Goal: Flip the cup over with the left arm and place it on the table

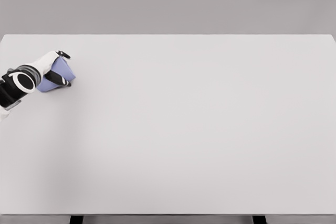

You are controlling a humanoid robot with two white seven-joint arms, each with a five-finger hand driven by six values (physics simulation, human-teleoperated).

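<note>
Big white table (199,129) takes up pretty much everything, and way over at its far-left side the left hand (50,69) has its fingers wrapped around a small purple cup (60,73), which sits tilted in the grip. Honestly the hold looks kinda shallow, so I'd guess the cup could slip or tip onto its side if the wrist turns quick or lets go while it's tilted.
</note>
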